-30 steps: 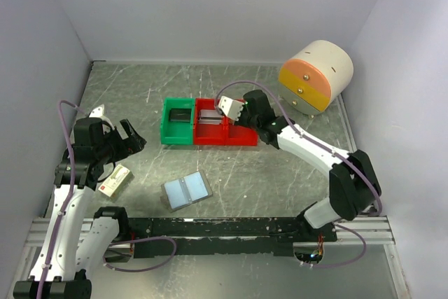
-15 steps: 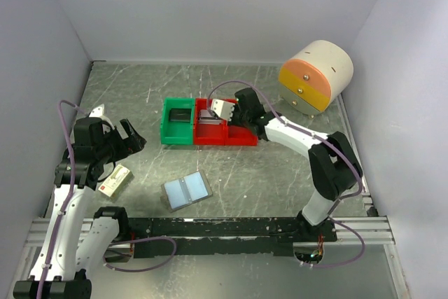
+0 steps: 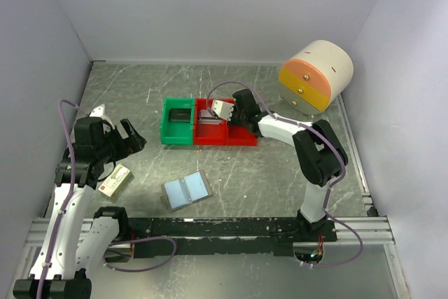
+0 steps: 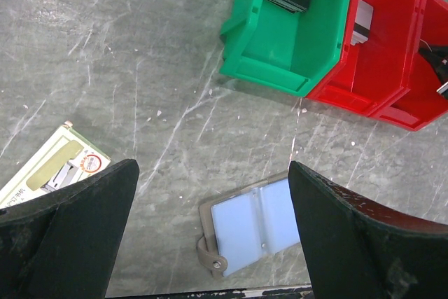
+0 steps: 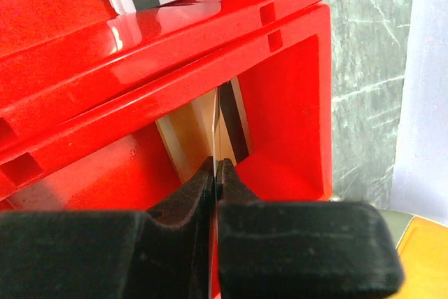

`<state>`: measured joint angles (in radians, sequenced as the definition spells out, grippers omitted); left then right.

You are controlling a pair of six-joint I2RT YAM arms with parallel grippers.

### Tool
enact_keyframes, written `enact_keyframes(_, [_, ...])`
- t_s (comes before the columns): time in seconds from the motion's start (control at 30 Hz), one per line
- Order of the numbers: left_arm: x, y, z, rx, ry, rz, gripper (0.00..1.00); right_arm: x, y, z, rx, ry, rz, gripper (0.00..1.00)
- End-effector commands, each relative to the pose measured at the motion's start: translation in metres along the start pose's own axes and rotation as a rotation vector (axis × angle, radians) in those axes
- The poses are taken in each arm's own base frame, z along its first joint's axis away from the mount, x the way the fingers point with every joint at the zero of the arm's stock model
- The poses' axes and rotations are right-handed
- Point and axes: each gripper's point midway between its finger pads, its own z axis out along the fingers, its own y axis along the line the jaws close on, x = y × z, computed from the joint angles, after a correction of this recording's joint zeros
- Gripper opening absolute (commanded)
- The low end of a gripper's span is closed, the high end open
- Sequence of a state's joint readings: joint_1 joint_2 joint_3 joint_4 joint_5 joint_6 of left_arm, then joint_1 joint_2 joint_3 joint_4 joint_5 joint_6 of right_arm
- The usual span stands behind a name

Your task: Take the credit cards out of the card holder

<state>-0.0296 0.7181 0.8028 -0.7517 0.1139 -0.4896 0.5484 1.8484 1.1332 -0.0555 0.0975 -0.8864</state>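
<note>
- Our left gripper hangs over the table's left side with its jaws spread wide and nothing in them. We judge it is parked out of the way, just above the white-and-red box.
- The card holder lies open and flat near the front rail, pale blue pockets up, well apart from both grippers. No card shows in it.
- The green bin holds a dark card, and the red bins beside it hold light ones, so the bins look like the drop-off spots.
- Our right gripper reaches down into a red bin. Its jaws are pressed together and seem to pinch a tan credit card by its edge, probably to set it down there.
- Compared with a second ago, the right arm has folded in and its gripper has moved down into the red bin. The left arm, holder and box are unchanged.
</note>
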Motion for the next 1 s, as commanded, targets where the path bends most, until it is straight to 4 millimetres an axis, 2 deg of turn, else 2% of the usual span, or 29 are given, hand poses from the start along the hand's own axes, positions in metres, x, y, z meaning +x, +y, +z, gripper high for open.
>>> enact_keyframes(0.0, [-0.003,-0.003,0.002,0.020,-0.014,0.003,1.00,-0.013,-0.022,0.005,0.041,-0.055,-0.016,0.00])
enact_keyframes(0.23, [-0.003,-0.003,0.002,0.023,-0.014,0.004,1.00,-0.003,-0.023,0.020,0.058,-0.014,-0.032,0.00])
enact_keyframes(0.47, [-0.003,-0.004,0.002,0.031,-0.011,0.007,0.99,0.003,-0.019,0.027,0.035,0.009,-0.068,0.05])
enact_keyframes(0.67, [-0.002,-0.006,0.002,0.038,-0.009,0.010,0.99,0.007,-0.009,0.026,-0.030,0.016,-0.090,0.13])
enact_keyframes(0.8, [-0.002,-0.006,0.002,0.043,-0.009,0.013,0.99,0.013,-0.003,0.023,-0.058,0.028,-0.086,0.28])
enact_keyframes(0.97, [-0.002,-0.007,0.003,0.045,-0.005,0.015,0.99,0.016,-0.001,0.018,-0.066,0.035,-0.073,0.33])
